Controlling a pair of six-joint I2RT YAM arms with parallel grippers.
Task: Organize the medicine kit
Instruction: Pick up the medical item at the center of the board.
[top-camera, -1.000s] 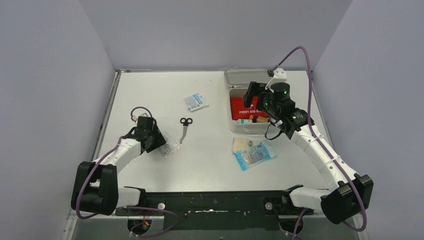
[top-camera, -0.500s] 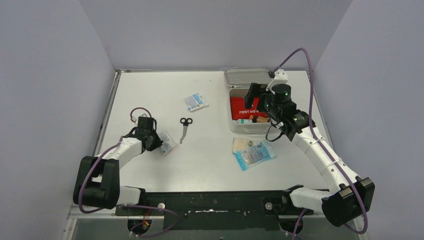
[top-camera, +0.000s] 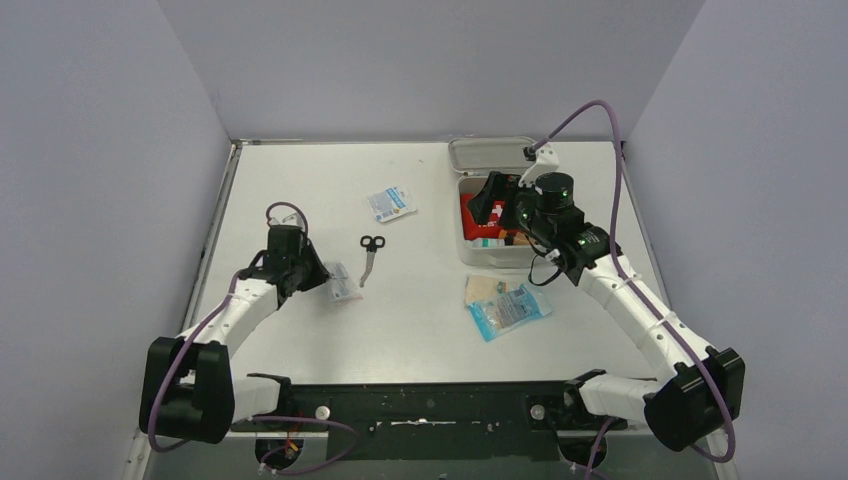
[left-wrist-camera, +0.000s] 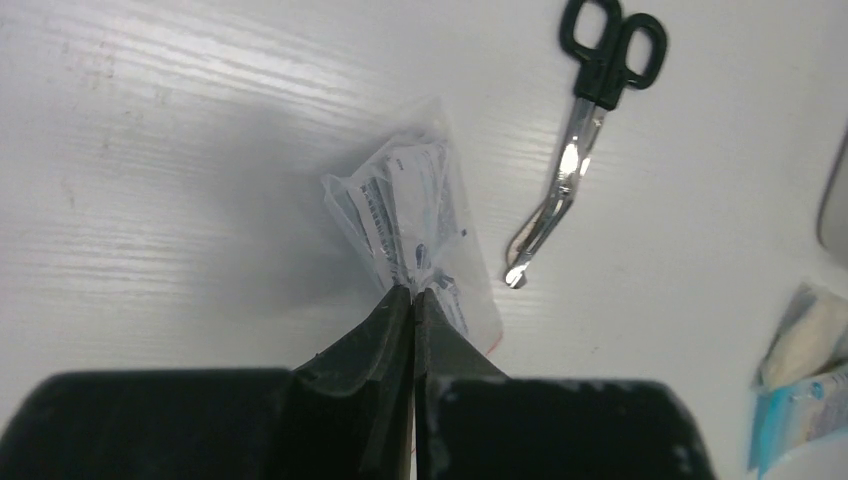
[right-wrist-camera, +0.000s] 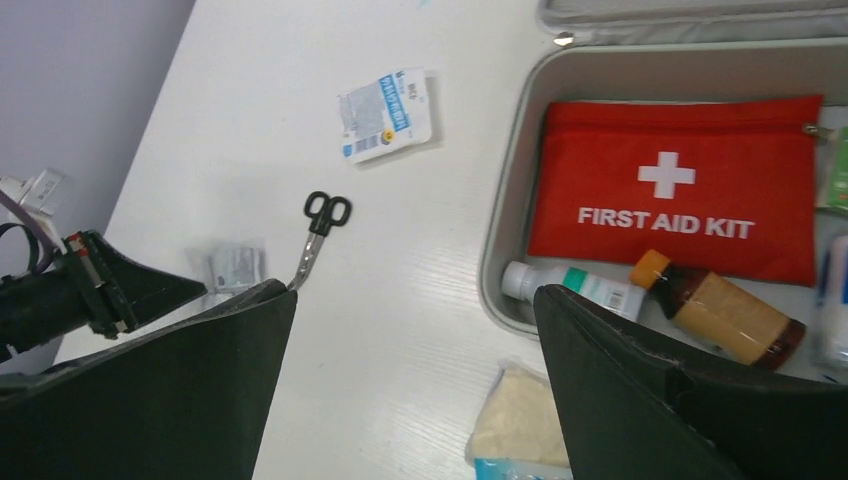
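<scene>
**Medicine kit open, one thin packet to bring in**

Medicine kit (top-camera: 497, 257) stood open on the table (top-camera: 300, 170), in front of the right arm, with its lid laid back on the far side. The right gripper (right-wrist-camera: 415, 300) hung over its left part, jaws wide apart and holding nothing. Well to the left of the kit, the left gripper (left-wrist-camera: 412, 295) had its jaws pressed together on one end of a clear packet (left-wrist-camera: 425, 215).

The step in hand seemed to be bringing this packet to the kit. The pinch took only a little film, so I judged that a slow lift and a smooth carry were needed, because a jerk could pull the film out. The scissors (left-wrist-camera: 575, 160) lay between packet and kit, so the packet needed height before it went sideways. The right gripper would probably need to give room first.

The kit was hard, smooth, pale plastic, square with rounded corners. Inside it the red pouch (right-wrist-camera: 680, 190) looked flat and of soft cloth. At the kit's near wall a white bottle (right-wrist-camera: 570, 284) and a brown bottle (right-wrist-camera: 715, 310) lay on their sides, round and likely to roll. Just outside that wall lay a soft, crinkled blue-and-white pack (top-camera: 508, 308). The scissors had bright metal blades and black loops. The clear packet was thin, glossy and crumpled, and I could not make out what it held.
</scene>
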